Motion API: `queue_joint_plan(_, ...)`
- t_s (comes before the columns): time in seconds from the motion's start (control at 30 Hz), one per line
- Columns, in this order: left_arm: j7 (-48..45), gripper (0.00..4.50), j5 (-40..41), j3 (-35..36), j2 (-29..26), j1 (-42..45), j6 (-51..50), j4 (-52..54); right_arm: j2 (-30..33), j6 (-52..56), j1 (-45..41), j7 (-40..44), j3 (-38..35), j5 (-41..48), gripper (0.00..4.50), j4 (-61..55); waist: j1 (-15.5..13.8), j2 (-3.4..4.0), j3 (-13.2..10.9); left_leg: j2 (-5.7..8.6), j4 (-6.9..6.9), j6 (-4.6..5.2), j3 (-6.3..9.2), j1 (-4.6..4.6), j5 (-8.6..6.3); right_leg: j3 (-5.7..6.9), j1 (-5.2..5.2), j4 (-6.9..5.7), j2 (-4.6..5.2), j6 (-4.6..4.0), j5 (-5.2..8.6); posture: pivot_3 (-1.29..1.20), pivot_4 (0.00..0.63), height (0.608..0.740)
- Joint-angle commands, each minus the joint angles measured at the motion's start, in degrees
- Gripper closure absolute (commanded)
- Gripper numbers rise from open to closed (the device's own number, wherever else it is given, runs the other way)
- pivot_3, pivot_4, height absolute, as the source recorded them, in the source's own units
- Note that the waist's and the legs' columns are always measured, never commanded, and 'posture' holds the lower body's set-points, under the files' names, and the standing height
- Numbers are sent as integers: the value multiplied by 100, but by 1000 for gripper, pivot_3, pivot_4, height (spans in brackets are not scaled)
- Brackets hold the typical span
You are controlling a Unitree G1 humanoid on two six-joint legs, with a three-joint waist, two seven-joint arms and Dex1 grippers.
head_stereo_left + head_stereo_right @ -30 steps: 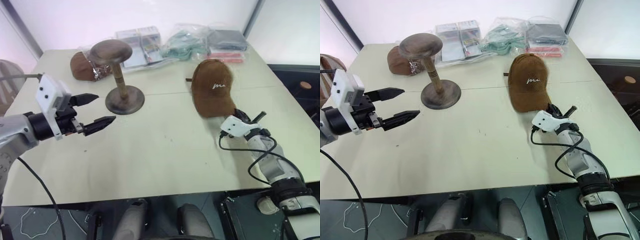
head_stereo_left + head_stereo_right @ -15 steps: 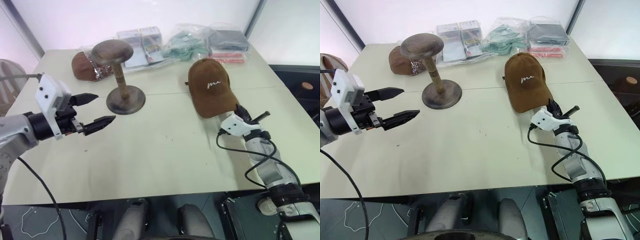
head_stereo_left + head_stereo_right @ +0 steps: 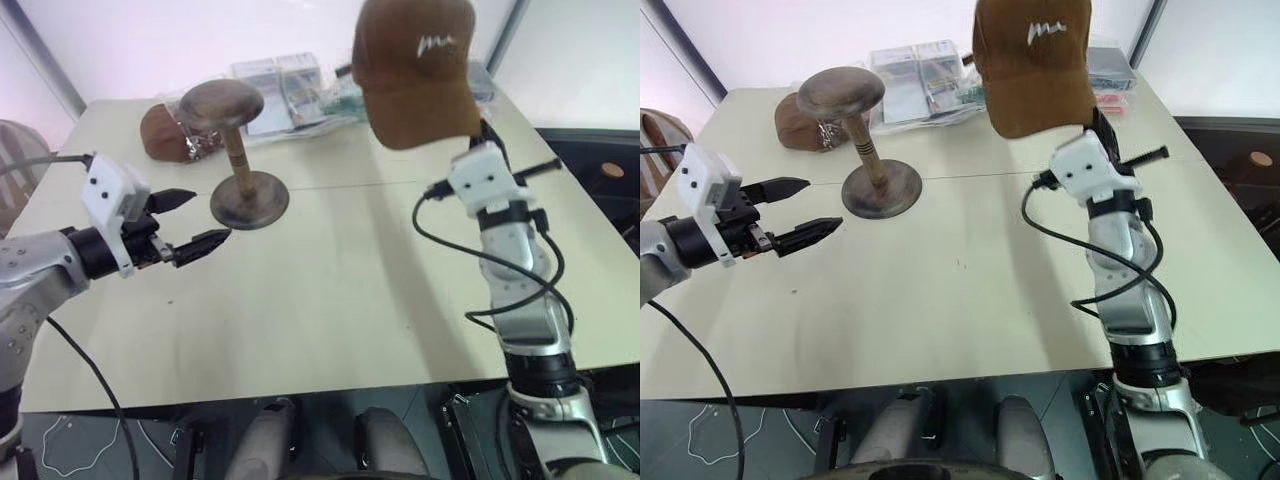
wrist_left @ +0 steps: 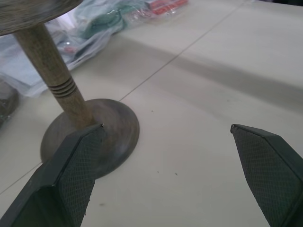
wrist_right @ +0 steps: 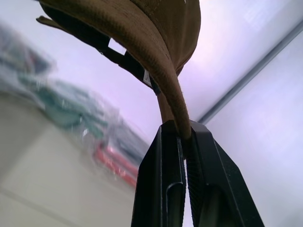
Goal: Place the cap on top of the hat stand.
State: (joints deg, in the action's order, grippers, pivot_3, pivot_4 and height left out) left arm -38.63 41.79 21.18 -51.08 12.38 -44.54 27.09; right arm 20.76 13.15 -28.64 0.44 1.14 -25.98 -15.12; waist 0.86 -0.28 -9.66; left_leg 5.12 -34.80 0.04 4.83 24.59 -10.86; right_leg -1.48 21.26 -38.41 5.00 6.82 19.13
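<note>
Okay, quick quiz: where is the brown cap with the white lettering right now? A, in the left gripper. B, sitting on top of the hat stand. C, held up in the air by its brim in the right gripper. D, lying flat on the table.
C: the right gripper is shut on the brim of the cap, lifted clear of the table; the hat stand is bare.

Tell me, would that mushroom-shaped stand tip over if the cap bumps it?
Possibly. The hat stand carries a wide domed top on a thin stem, so it looks top-heavy. Its broad disc base sits flat on the table, which should resist a light nudge from the soft cap.
</note>
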Motion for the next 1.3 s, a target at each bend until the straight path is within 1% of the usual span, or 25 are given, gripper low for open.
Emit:
queue_joint_plan(0.03,224,0,-216,92,90,-12,173,4,-334,77,-317,-82,302,-151,4454,-182,1,0,0,0,1,-2,0,0,1,0,2,0,0,0,0,0,150,740)
queue_joint_plan(0.27,480,0,-441,28,342,10,250,-23,-922,-77,-581,-179,748,-209,4454,24,-12,-1,0,3,3,-12,1,0,7,2,3,0,0,-1,-2,0,150,740)
queue_joint_plan(0.7,515,0,-725,-258,636,183,434,-187,-1447,-376,-815,-268,1202,-308,4454,171,11,0,0,1,12,-23,1,0,13,4,11,-3,-3,-3,-3,0,150,740)
queue_joint_plan(0.83,532,0,-780,-310,702,185,469,-181,-1625,-455,-940,-360,1317,-346,4454,381,15,0,0,1,19,-28,1,0,16,3,13,-3,-3,-4,-3,0,150,740)
queue_joint_plan(1.0,589,0,-873,-333,770,83,514,-164,-1956,-652,-965,-534,1632,-427,4454,817,24,0,0,1,26,-31,1,-2,18,3,16,-3,-4,-5,-4,0,150,740)
queue_joint_plan(1.17,641,0,-972,-164,723,-86,519,-123,-2156,-807,-960,-689,1770,-475,4454,1138,25,-1,0,1,53,-54,1,-7,33,2,24,-1,-4,-10,-6,0,150,740)
queue_joint_plan(1.3,725,0,-976,101,646,-238,473,-46,-2356,-929,-1014,-824,1923,-514,4454,1382,30,-1,0,-2,62,-59,4,-8,37,2,29,-2,-10,-14,-7,0,150,740)
